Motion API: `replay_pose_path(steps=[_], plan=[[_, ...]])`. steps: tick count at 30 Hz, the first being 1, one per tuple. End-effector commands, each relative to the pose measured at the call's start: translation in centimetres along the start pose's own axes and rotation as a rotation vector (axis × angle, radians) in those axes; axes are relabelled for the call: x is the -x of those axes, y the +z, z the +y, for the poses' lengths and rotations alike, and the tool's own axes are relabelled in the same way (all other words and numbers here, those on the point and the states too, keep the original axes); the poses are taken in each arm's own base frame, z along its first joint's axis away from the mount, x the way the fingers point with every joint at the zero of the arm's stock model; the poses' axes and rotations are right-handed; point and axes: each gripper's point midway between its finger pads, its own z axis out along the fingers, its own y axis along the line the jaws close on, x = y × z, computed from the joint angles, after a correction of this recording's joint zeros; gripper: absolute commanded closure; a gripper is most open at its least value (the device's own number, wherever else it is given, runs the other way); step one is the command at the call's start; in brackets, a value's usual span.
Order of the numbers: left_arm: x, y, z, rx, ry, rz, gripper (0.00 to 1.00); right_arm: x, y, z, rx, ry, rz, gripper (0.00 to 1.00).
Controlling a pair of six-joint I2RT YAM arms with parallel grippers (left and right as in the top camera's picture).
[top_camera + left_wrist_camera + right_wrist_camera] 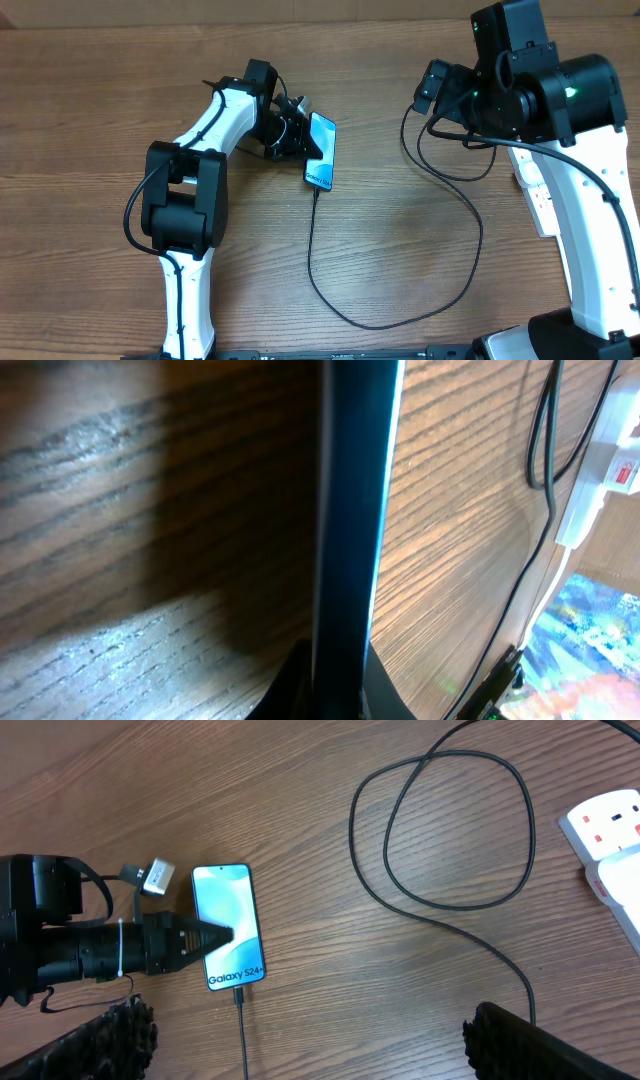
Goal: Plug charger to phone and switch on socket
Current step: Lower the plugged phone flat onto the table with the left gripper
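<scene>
Below, wood-grain table (80, 120) under phone (321, 150)

Brown wood-grain worktop (90, 110). Light blue phone (228, 915) screen, dark lettering on its pale lower end. Plain black charger (241, 1030) cable. White socket (605, 825) at right edge, small red switch markings. White arms (187, 300) with black joints.

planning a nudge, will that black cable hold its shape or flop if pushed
Likely floppy: the cable lies in loose curves, so a push would probably bend it. It looks thin and light. Its end seems plugged into the phone, so a tug might drag that, though the left gripper pinches it.
</scene>
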Motion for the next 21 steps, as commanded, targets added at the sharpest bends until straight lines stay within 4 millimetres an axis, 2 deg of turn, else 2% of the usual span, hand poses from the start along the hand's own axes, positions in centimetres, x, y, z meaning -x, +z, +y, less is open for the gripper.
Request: replay_pose_path(steps=[1,5,7,13,16,19,21], plan=[[-0.1,0.8,0.6,0.023,-0.048,0.009,0.96,0.5,-0.5,0.3,0.018,0.004,-0.02,0.0],[-0.1,0.8,0.6,0.023,-0.054,0.008,0.94,0.5,-0.5,0.3,0.018,0.003,-0.02,0.0],[-0.2,0.8,0.7,0.028,-0.056,0.009,0.88,0.5,-0.5,0.3,0.018,0.003,-0.02,0.0],[-0.5,0.7,1.6,0.082,-0.07,0.019,0.84,0.6,-0.5,0.4,0.02,0.003,-0.023,0.0],[-0.6,0.7,1.6,0.082,-0.073,0.023,0.78,0.6,-0.5,0.4,0.02,0.003,-0.024,0.0],[-0.8,0.7,1.8,0.094,-0.078,0.027,0.65,0.6,-0.5,0.4,0.02,0.003,-0.024,0.0],[-0.9,0.7,2.2,0.116,-0.082,0.028,0.64,0.6,-0.5,0.4,0.02,0.003,-0.023,0.0]])
